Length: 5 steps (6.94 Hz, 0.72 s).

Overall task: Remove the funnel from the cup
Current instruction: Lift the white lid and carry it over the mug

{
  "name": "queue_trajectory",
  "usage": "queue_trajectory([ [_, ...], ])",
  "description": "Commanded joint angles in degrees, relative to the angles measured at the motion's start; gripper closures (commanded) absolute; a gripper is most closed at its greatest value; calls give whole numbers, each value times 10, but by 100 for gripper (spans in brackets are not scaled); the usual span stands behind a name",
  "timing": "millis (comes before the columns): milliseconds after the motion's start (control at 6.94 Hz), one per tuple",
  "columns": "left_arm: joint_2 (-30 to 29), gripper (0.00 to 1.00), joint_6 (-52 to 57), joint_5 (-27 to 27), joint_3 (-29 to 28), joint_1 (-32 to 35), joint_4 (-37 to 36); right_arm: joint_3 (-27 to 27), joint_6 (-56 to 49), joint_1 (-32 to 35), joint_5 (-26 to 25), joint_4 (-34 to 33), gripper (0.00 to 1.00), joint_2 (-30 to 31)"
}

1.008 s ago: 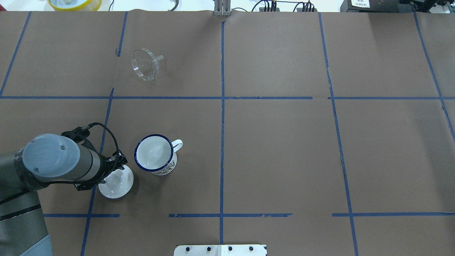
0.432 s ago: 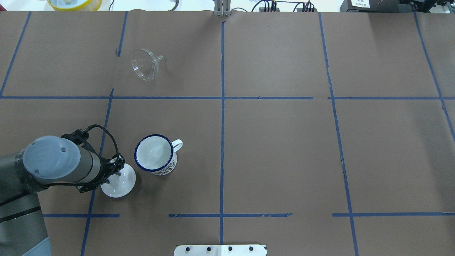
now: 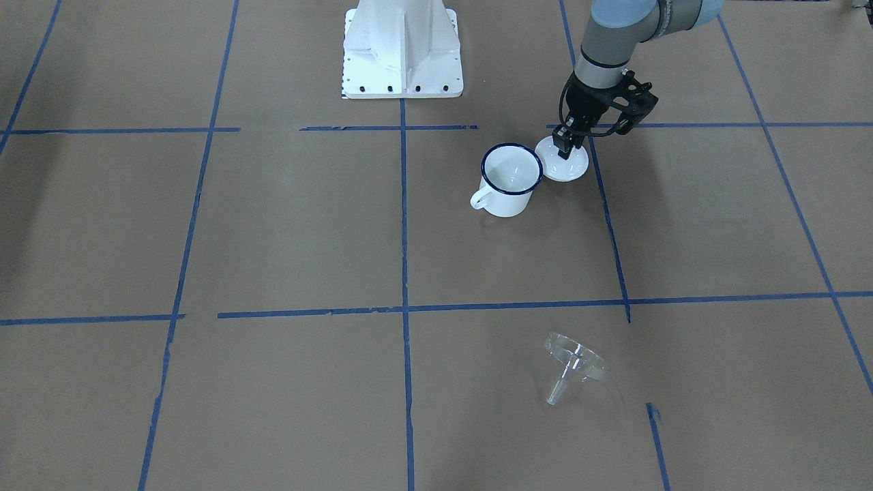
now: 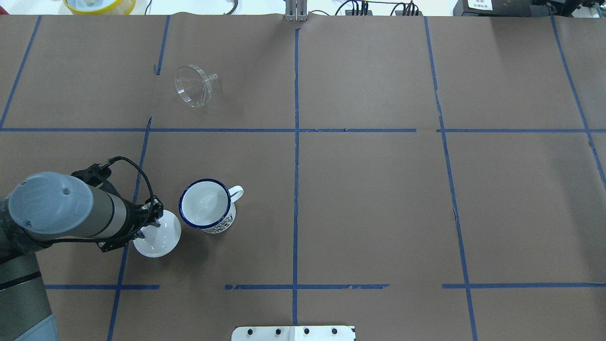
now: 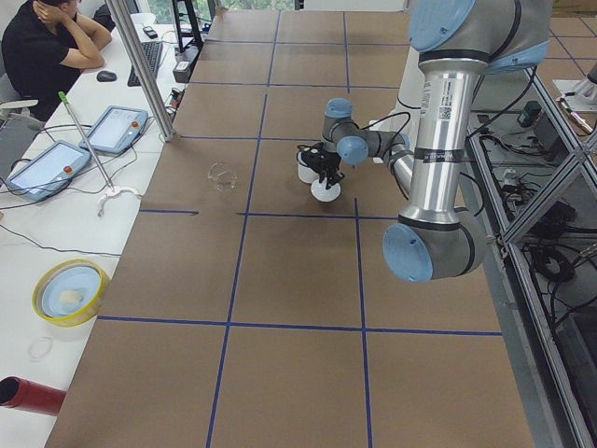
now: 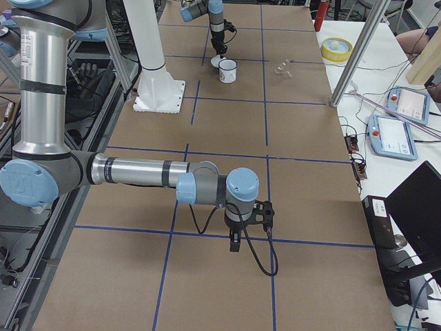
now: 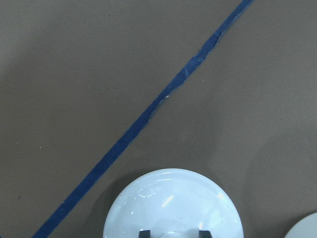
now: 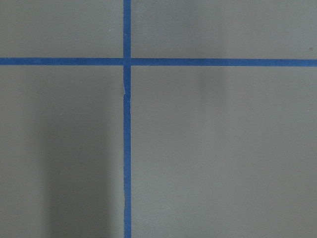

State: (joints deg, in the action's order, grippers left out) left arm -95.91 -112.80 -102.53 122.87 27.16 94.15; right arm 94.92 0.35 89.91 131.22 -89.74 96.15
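Observation:
The clear funnel (image 4: 193,90) lies on its side on the brown paper, far from the cup; it also shows in the front view (image 3: 575,365). The white cup (image 4: 207,211) with a dark blue rim stands upright and empty, handle to the right (image 3: 508,179). My left gripper (image 4: 150,227) is shut on a white round lid (image 4: 158,239) just left of the cup. In the left wrist view the fingertips (image 7: 143,233) straddle the lid's centre (image 7: 173,203). My right gripper (image 6: 236,241) shows only in the right side view, so I cannot tell its state.
The white robot base (image 3: 402,48) stands at the table's near edge. A yellow bowl (image 4: 99,4) and cables sit past the table's far edge. An operator (image 5: 47,47) and tablets (image 5: 112,129) are at a side desk. Blue tape lines (image 8: 127,119) cross the paper.
My left arm has risen slightly. Cup and funnel have not moved.

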Motion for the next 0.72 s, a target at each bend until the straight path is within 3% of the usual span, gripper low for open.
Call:
queue_trajectory([
  [0,-7,100,6,-1,81,39,-97,-1,0,0,0,0,0,0],
  [288,-78,100,6,-21,53,59,-119,0,0,0,0,0,0,0],
  [576,-167,100,7,-38,-11,56,-167,0,0,0,0,0,0,0],
])
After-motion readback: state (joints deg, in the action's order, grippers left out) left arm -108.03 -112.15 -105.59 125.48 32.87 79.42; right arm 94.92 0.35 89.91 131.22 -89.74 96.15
